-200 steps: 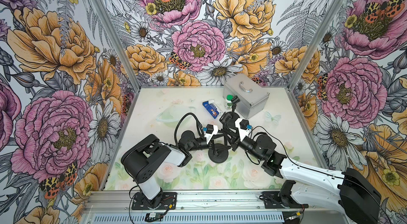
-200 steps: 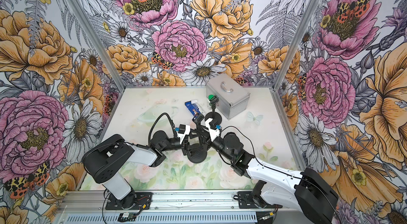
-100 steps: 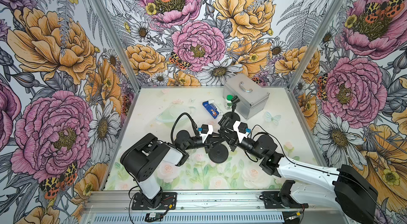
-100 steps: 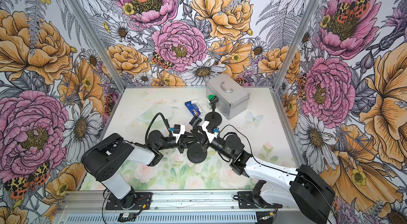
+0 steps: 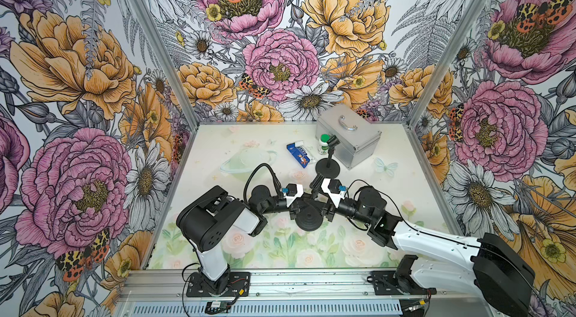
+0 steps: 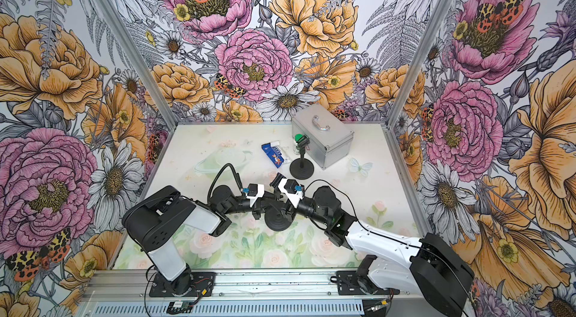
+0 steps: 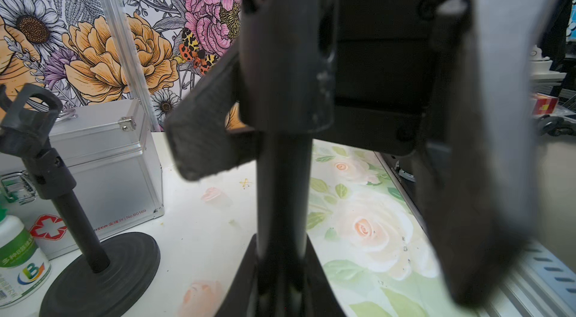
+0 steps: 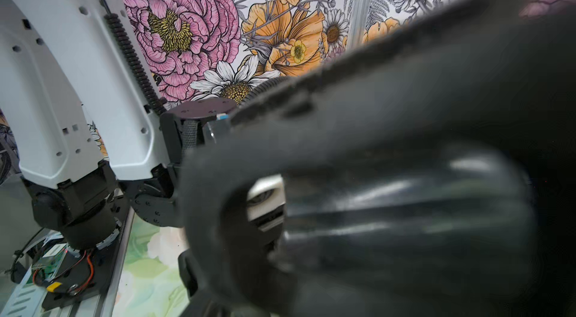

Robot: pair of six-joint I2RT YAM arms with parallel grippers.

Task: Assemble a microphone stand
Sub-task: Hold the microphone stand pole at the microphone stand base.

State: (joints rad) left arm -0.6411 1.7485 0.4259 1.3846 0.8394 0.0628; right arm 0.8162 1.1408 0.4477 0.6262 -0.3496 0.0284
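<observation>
We count two microphone stands on the table [image 5: 218, 150]. The far stand [image 5: 327, 166] is upright on its round base, just beside the one silver case [image 5: 349, 134]. The one green-capped bottle [image 5: 324, 144] stands close to the far stand, and the one blue packet [image 5: 298, 155] lies a little farther off. The near stand [image 5: 309, 219] sits toward the front between the two arms, its disc base flat on the table. The left gripper [image 5: 298, 208] is closed tight on the near stand's pole [image 7: 282, 190], which runs up the middle of the left wrist view. The right gripper [image 5: 324, 208] meets the same stand from the opposite side. Its wrist view is filled by a blurred ribbed collar [image 8: 405, 222], and its jaws are about half open and still opening, not gripping.
</observation>
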